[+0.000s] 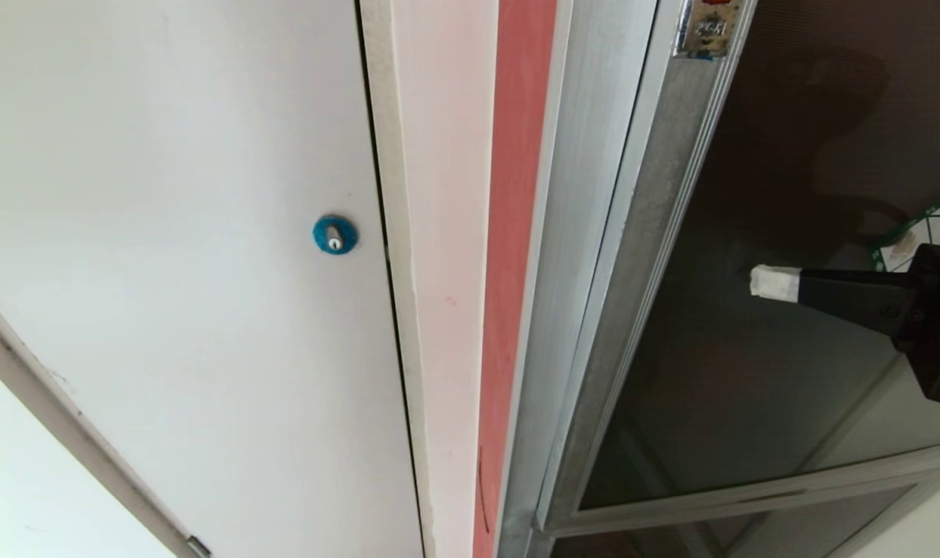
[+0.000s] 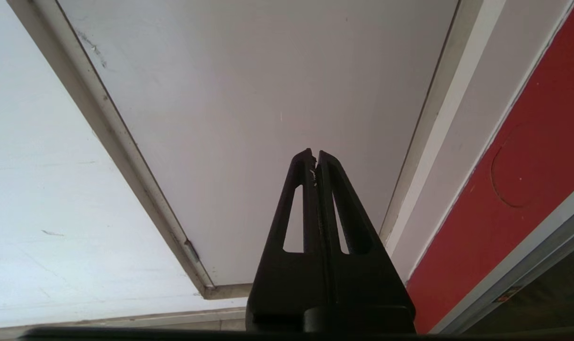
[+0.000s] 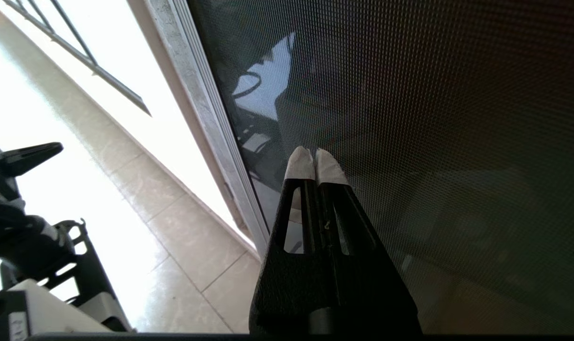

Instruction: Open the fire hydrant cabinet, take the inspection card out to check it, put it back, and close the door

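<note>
While the door (image 1: 748, 341) of the fire hydrant cabinet (image 1: 593, 232) sits shut in its aluminium frame, the right hand (image 1: 772, 282) reaches in from the right edge of the head view, level in front of the dark smoky glass. Its two fingers, tipped with white tape (image 3: 300, 165), are pressed together and carry nothing. Seen from the right wrist, the taped tips point at the mesh-patterned glass close beside the pale metal frame edge (image 3: 206, 118); whether they touch the glass cannot be told. A corner of the green-bordered white sticker (image 1: 931, 225) shows on the glass just above the hand's black body. No inspection card shows in any view. To the left of the door's frame runs a red strip (image 1: 516, 232) of the cabinet's side, then a white panel door (image 1: 167, 232) with a blue round lock (image 1: 335, 234). The left hand (image 2: 314, 158) is seen from its own wrist, its black fingers together and empty, pointing at that white panel, well apart from the glass door.
</note>
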